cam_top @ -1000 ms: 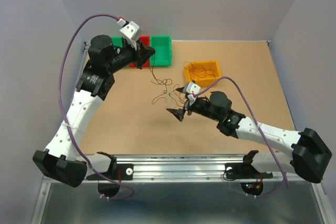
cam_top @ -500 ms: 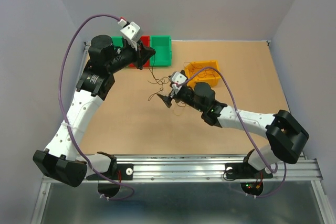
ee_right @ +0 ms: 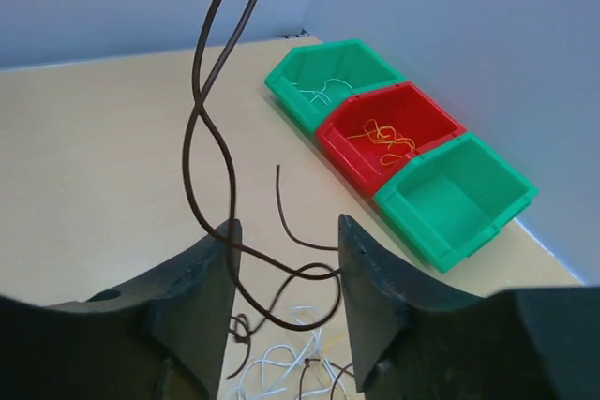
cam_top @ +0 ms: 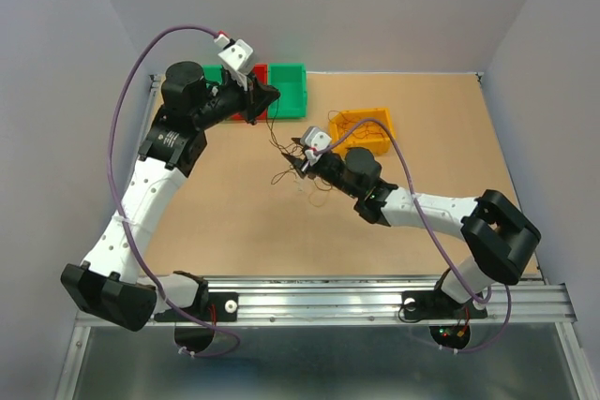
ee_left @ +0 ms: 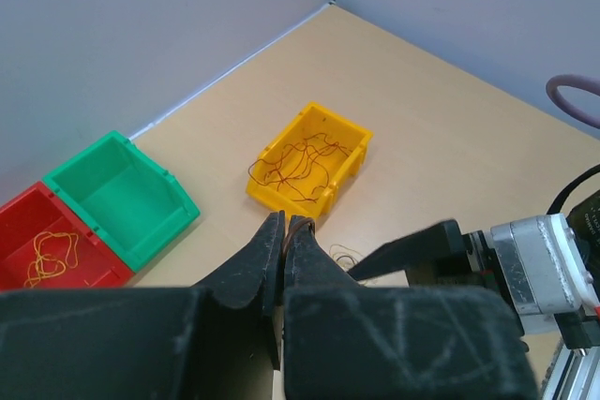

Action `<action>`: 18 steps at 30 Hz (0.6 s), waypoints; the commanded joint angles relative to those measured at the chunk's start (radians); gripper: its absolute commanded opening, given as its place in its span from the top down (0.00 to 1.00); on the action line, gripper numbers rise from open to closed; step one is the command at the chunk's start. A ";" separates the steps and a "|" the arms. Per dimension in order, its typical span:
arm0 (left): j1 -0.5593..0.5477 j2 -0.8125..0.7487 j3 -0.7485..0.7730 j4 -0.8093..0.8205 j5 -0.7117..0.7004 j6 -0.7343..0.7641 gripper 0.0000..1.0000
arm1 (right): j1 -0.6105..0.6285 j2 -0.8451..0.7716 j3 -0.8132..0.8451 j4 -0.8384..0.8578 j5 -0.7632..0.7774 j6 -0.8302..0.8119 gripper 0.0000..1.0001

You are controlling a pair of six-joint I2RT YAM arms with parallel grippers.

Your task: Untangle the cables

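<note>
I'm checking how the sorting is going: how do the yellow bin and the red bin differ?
The yellow bin stands alone out on the table; the red bin sits at its far edge, in a row between green bins. The yellow bin holds dark reddish-brown cables; the red bin holds a curled yellow-orange cable. Both are open-topped plastic bins of like shape.

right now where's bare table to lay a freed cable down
Bare tabletop lies right of the yellow bin, out to the far right corner, and near left, between the left arm and the rail. Crowded: the middle, where the cable tangle lies under the right pincer, and by the green bin.
</note>
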State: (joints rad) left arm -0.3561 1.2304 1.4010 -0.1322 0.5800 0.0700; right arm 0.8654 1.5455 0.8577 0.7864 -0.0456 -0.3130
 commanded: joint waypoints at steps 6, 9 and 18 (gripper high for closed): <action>0.002 0.076 0.087 0.016 -0.032 0.031 1.00 | 0.006 -0.013 0.040 0.091 -0.097 0.008 0.99; 0.011 0.113 0.119 -0.003 -0.058 0.040 1.00 | 0.006 -0.039 0.021 0.096 -0.169 0.015 1.00; 0.086 0.236 0.106 0.039 -0.043 0.042 1.00 | 0.004 -0.142 -0.058 0.158 -0.304 0.045 0.99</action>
State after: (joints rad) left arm -0.2955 1.4437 1.4986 -0.1535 0.5362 0.0959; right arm 0.8654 1.4731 0.8360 0.8223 -0.2722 -0.2878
